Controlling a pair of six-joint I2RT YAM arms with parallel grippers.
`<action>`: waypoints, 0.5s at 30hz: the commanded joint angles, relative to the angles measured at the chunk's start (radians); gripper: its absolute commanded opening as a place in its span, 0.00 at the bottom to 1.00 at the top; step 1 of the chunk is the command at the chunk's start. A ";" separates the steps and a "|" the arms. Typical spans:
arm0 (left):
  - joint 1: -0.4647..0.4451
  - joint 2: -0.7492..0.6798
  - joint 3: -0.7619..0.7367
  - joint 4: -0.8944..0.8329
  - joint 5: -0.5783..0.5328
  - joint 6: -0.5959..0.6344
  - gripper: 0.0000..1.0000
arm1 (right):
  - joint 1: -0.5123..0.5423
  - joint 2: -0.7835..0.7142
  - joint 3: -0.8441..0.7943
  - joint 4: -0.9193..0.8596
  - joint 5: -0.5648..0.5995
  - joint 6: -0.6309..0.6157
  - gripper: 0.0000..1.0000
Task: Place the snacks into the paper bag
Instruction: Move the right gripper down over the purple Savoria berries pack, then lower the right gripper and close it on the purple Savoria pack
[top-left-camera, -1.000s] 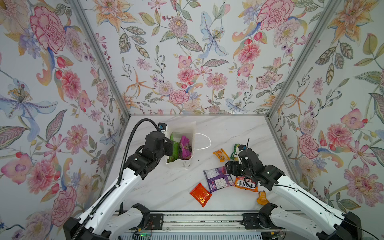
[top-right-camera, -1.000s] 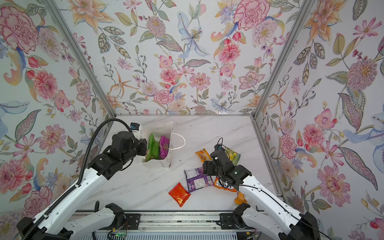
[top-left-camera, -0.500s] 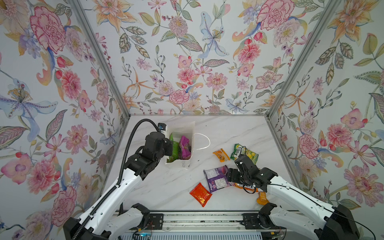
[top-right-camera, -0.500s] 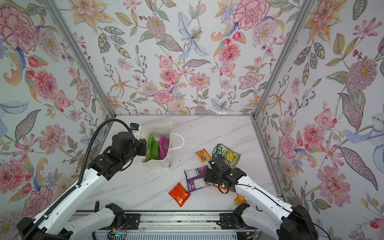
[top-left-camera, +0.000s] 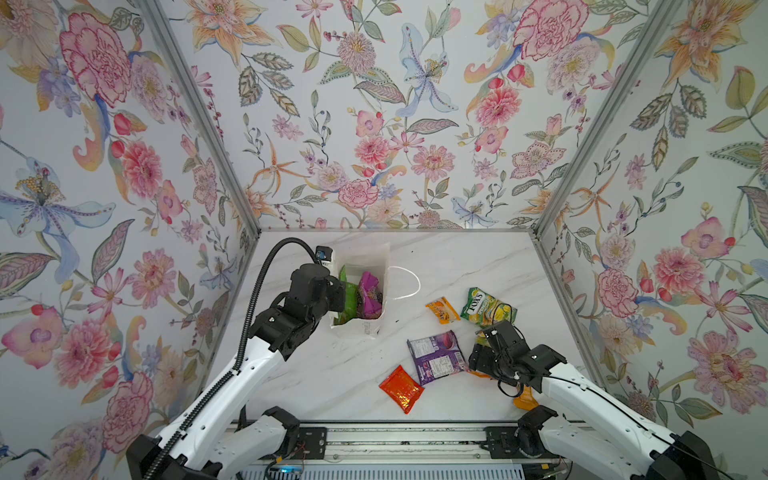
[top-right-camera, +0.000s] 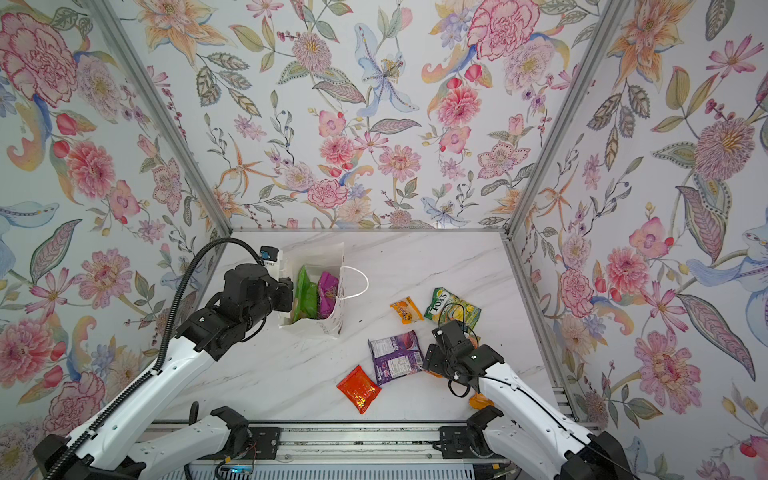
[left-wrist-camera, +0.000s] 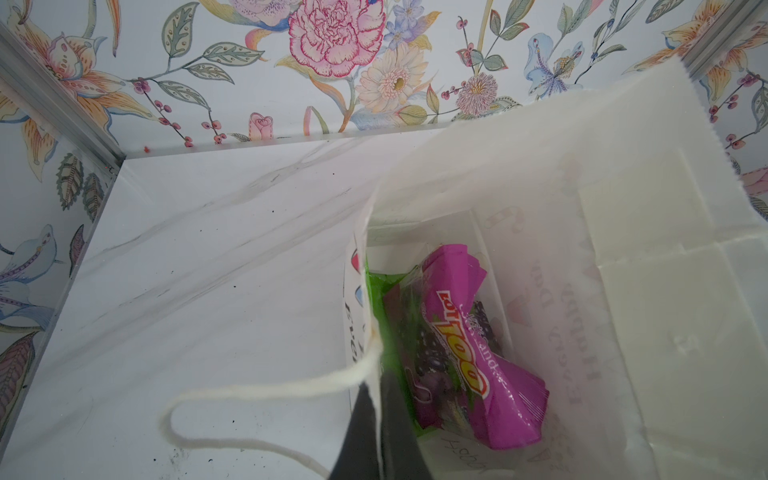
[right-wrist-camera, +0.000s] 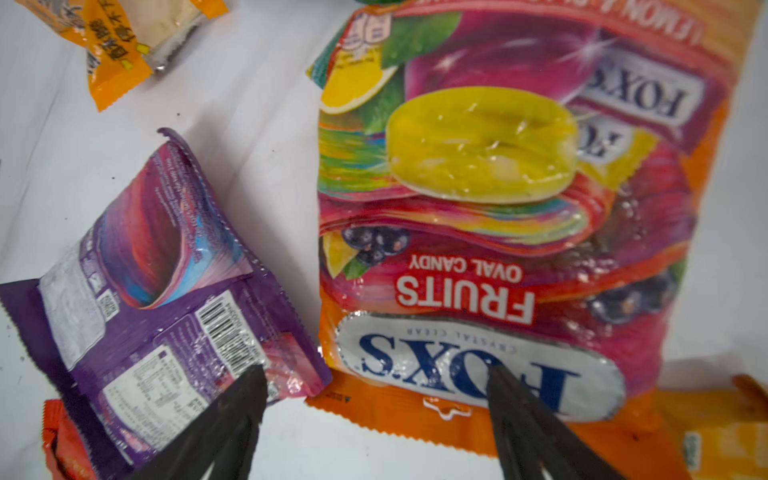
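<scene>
The white paper bag (top-left-camera: 358, 329) (top-right-camera: 312, 328) stands open at the back left. My left gripper (left-wrist-camera: 377, 384) is shut on its near rim beside a cord handle (left-wrist-camera: 266, 390). Inside the bag lie a green chips bag (top-left-camera: 348, 298) and a magenta packet (left-wrist-camera: 469, 345). My right gripper (right-wrist-camera: 376, 370) (top-left-camera: 478, 360) hangs open low over two snacks, one finger above the orange FOX'S bag (right-wrist-camera: 498, 199), the other above a purple packet (right-wrist-camera: 166, 291) (top-left-camera: 436, 356). It holds nothing.
On the marble lie a green FOX'S bag (top-left-camera: 488, 305), a small orange sachet (top-left-camera: 442, 309), a red-orange foil pack (top-left-camera: 401, 388) and an orange sachet (top-left-camera: 524, 402) by the right arm. Flowered walls close in three sides.
My right gripper has drawn back toward the front and come down over the orange FOX'S bag, uncovering the green one. The left arm and the bag have not moved.
</scene>
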 joint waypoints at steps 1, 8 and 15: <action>0.010 -0.026 0.001 0.052 -0.032 0.018 0.00 | -0.003 0.012 -0.010 -0.025 0.016 0.030 0.87; 0.010 -0.028 0.001 0.053 -0.035 0.018 0.00 | -0.001 0.068 -0.041 0.152 -0.099 0.027 0.87; 0.012 -0.029 0.001 0.052 -0.037 0.018 0.00 | 0.005 0.180 -0.019 0.360 -0.228 0.031 0.80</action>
